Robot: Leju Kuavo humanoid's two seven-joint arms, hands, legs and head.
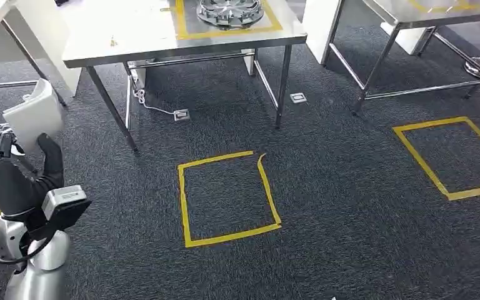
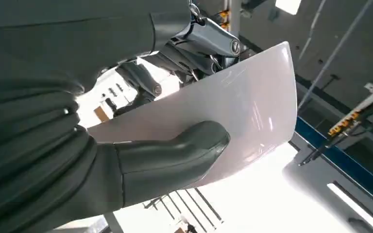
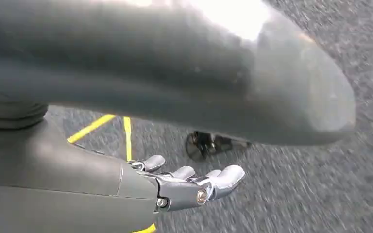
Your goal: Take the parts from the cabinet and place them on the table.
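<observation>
Left hand [image 1: 9, 172] raised beside body, thumb and fingers [image 2: 141, 80] clamped across white part [image 2: 252, 107] | right hand [image 3: 184, 187] hanging over carpet, fingers loosely apart, empty | steel desk [image 1: 131, 37] ahead, well apart | likely light, stiff, glossy-slick shell; best gripped near edge, thumb flat on face

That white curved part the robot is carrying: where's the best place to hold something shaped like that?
Near one edge, as a judgement: the white part is a thin curved shell, so a pinch across the wall suits it. The left hand does so now, thumb pressed on one face, fingers behind.
</observation>
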